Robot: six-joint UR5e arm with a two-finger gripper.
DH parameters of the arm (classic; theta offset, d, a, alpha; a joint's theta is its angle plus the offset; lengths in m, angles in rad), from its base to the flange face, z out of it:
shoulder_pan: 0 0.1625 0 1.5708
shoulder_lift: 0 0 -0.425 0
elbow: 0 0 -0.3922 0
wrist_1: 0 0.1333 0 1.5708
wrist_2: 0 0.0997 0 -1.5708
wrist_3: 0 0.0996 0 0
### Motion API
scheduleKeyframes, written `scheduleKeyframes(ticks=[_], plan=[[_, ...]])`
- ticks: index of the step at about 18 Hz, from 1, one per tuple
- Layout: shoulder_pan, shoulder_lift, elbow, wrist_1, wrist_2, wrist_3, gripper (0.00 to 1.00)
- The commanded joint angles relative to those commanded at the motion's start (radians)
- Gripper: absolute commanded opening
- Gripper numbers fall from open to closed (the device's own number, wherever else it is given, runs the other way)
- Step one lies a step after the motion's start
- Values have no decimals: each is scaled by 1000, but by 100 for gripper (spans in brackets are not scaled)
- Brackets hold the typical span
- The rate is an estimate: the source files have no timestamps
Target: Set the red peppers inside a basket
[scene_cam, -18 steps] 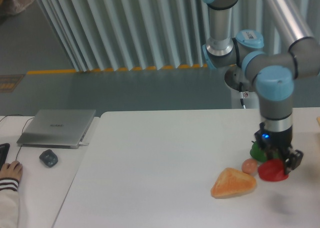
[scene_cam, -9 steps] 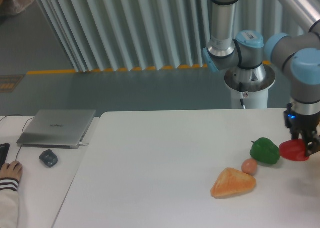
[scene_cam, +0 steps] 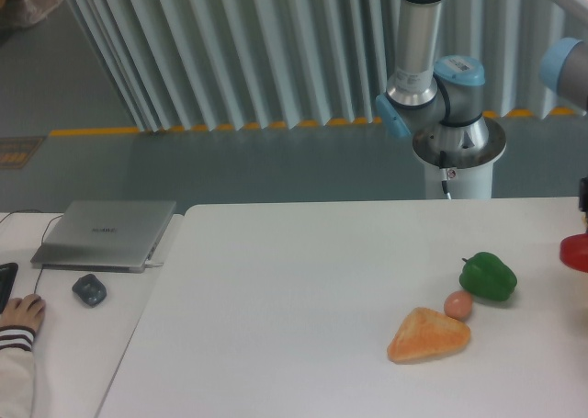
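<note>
Far left edge, lower: a person's hand point(scene_cam: 18, 313) in a striped cuff, resting on a side desk; a dark object is cut off just above it.

Left, middle height: closed grey laptop point(scene_cam: 104, 233); just below the middle of its front edge, a small dark mouse point(scene_cam: 89, 289).

Centre: white table point(scene_cam: 294, 326), running from centre-left to the right edge.

Lower right of centre: orange-tan bread-like wedge point(scene_cam: 428, 336), lying flat. Touching or just beside its upper right corner, a small pinkish round item point(scene_cam: 458, 304), possibly an egg or small fruit; too small to name.

Right, above that: green bell pepper point(scene_cam: 488, 276), glossy, resting on the table close beside the pink item.

Upper right: the robot arm's base and grey-blue joints point(scene_cam: 439, 96), standing behind the table.

Far right edge, middle height: red pepper point(scene_cam: 576, 252), only its left portion in frame, apparently lifted off the table. A dark sliver at the edge just above it is likely part of the gripper; the fingers themselves fall outside the frame, so their opening cannot be told, though the pepper seems to hang from them.

No basket in view; presumably it lies beyond the right edge.

Handling note, as judgement: the red pepper looks light, hollow and firm, with a smooth, slippery skin. Hold is best taken across the widest part of the body with moderate pressure, not at the short stem.
</note>
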Motion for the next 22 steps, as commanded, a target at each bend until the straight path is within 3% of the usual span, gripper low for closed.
scheduleKeyframes(ticks=[7, 10, 11, 12, 15, 19, 22], plan=[[68, -21, -3, 119, -6, -5, 41], [115, -29, -3, 141, -6, 28, 41], [127, -31, -5, 141, -3, 82, 45], [134, -31, -8, 143, -2, 89, 57], [155, -32, -12, 172, -3, 97, 63], [167, -32, -14, 172, -5, 88, 100], [164, -29, -28, 172, -6, 78, 100]])
